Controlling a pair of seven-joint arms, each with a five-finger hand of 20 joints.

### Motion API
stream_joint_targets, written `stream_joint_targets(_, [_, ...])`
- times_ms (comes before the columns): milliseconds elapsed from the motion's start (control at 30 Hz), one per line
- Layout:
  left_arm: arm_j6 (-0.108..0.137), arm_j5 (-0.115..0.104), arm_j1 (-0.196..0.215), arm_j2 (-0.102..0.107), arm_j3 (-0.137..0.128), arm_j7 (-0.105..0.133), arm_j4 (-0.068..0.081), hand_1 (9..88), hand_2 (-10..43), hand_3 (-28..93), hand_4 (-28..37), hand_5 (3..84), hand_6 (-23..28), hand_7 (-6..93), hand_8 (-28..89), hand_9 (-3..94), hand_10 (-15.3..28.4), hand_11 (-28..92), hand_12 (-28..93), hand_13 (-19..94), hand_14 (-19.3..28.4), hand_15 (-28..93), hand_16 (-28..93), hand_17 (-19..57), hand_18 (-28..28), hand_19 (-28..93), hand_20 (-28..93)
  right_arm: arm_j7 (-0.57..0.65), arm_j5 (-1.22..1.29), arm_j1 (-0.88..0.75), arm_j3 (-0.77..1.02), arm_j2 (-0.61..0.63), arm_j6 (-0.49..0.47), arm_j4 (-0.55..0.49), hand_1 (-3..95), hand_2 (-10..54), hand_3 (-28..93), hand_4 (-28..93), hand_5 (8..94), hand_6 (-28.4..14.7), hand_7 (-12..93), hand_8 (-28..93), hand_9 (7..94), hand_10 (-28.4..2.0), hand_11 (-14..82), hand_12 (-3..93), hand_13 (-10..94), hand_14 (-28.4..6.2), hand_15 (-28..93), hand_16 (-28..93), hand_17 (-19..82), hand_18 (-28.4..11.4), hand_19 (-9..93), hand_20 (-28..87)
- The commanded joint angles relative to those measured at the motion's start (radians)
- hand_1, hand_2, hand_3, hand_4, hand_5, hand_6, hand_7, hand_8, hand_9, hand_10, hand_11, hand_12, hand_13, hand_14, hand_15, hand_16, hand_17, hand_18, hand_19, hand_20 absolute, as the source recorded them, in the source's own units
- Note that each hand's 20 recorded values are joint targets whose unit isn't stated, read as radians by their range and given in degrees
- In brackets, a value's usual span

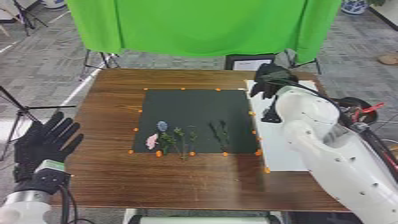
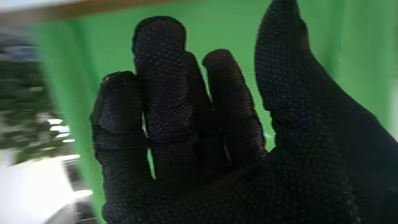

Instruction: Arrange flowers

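My right hand [image 1: 269, 79] is over the white sheet [image 1: 286, 156] at the table's back right. In the right wrist view this hand [image 2: 213, 187] has its fingers and thumb extended, holding nothing. My left hand [image 1: 42, 145] stands open beside the table's left edge. On the dark mat [image 1: 191, 107], a blue flower [image 1: 162, 126] and a pink flower [image 1: 152, 141] lie near the front left, with green leafy stems [image 1: 179, 134] beside them. Darker green sprigs [image 1: 218, 134] lie farther right on that mat.
Orange markers [image 1: 159, 153] line the mat's edges on the brown table [image 1: 169, 185]. A dark round container [image 1: 353, 103] and something red [image 1: 370, 108] are at the right. A green cloth [image 1: 204, 25] hangs behind.
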Motion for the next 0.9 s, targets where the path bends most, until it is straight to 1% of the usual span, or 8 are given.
stream_joint_targets(33, [-0.02, 0.006, -0.006, -0.001, 0.008, 0.01, -0.004, 25.1, 13.3, 74, -28.2, 40.5, 10.0, 12.8, -8, 34.5, 16.2, 19, 12, 24, 15.2, 32, -6, -8.3, 16.4, 38, 9, 0.11, 0.072, -0.193, 0.207, 0.145, -0.122, -0.023, 42.4, -9.5, 76, -28, 50.6, -5.6, 13, -11, 50.8, -16.0, 8.9, 13.8, 66, -11.6, 55, 23, 36, -22.3, 84, 32])
stream_joint_targets(200, [-0.014, 0.007, 0.004, -0.007, 0.011, 0.01, -0.008, 25.3, 13.1, 74, -28.3, 40.5, 10.1, 12.7, -8, 34.4, 16.5, 19, 13, 24, 16.3, 33, -5, -8.3, 16.4, 38, 9, 0.15, 0.081, -0.265, 0.286, 0.175, -0.121, -0.017, 42.6, -9.5, 75, -28, 49.3, -6.2, 12, -11, 49.2, -17.0, 8.9, 14.0, 64, -12.1, 57, 22, 35, -22.6, 84, 31])
stream_joint_targets(233, [-0.011, 0.002, 0.008, -0.002, 0.012, 0.017, -0.009, 25.3, 13.0, 74, -28.3, 40.4, 10.1, 12.8, -8, 34.3, 16.5, 19, 13, 24, 16.3, 33, -5, -8.3, 16.4, 38, 9, 0.154, 0.081, -0.268, 0.292, 0.18, -0.119, -0.01, 42.6, -9.5, 76, -28, 49.3, -6.2, 12, -11, 49.1, -17.1, 8.8, 13.9, 64, -12.1, 57, 22, 35, -22.6, 84, 31])
stream_joint_targets(333, [-0.007, 0.009, 0.009, -0.016, 0.006, 0.009, -0.011, 25.7, 12.7, 74, -28.3, 40.4, 10.1, 12.8, -8, 34.3, 16.6, 20, 13, 23, 16.4, 34, -5, -8.3, 16.5, 38, 9, 0.163, 0.077, -0.26, 0.299, 0.185, -0.12, 0.025, 43.6, -9.5, 76, -28, 49.2, -6.2, 12, -11, 48.8, -16.9, 8.7, 13.7, 64, -12.1, 57, 21, 35, -22.5, 84, 31])
stream_joint_targets(500, [-0.004, 0.007, 0.011, -0.009, 0.012, 0.017, -0.013, 25.9, 12.5, 75, -28.3, 40.5, 10.1, 12.9, -8, 34.2, 16.7, 20, 13, 23, 16.5, 34, -5, -8.4, 16.5, 38, 9, 0.183, 0.113, -0.21, 0.292, 0.191, -0.173, 0.095, 46.0, -9.5, 76, -28, 48.4, -6.3, 12, -11, 46.7, -15.9, 8.0, 13.0, 65, -11.6, 58, 21, 35, -22.5, 84, 31])
stream_joint_targets(767, [0.012, 0.029, 0.01, -0.019, 0.016, 0.006, -0.016, 26.4, 12.3, 75, -28.3, 40.5, 10.2, 13.0, -8, 34.1, 16.7, 20, 13, 23, 16.7, 35, -5, -8.3, 16.5, 38, 9, 0.212, 0.166, -0.201, 0.307, 0.191, -0.205, 0.159, 51.2, -9.5, 74, -28, 48.8, -7.4, 11, -11, 46.1, -16.5, 7.9, 10.5, 65, -10.0, 54, 26, 36, -22.3, 84, 30])
stream_joint_targets(833, [0.011, 0.018, 0.005, -0.017, 0.021, 0.012, -0.015, 26.5, 12.3, 74, -28.3, 40.5, 10.2, 13.0, -8, 34.1, 16.7, 20, 13, 23, 16.7, 35, -5, -8.3, 16.5, 38, 9, 0.195, 0.175, -0.217, 0.317, 0.19, -0.193, 0.165, 53.3, -9.5, 73, -28, 49.6, -6.3, 12, -11, 48.2, -14.5, 8.7, 10.3, 66, -9.3, 52, 28, 36, -22.1, 84, 30])
stream_joint_targets(900, [0.015, 0.023, 0.004, -0.02, 0.019, 0.007, -0.015, 26.5, 12.3, 75, -28.3, 40.5, 10.2, 13.0, -8, 34.2, 16.8, 20, 13, 23, 16.7, 35, -5, -8.3, 16.5, 38, 9, 0.173, 0.174, -0.229, 0.326, 0.184, -0.198, 0.17, 54.9, -9.5, 72, -28, 50.2, -3.4, 14, -12, 50.1, -11.8, 9.3, 10.1, 66, -8.9, 50, 30, 35, -21.8, 83, 30])
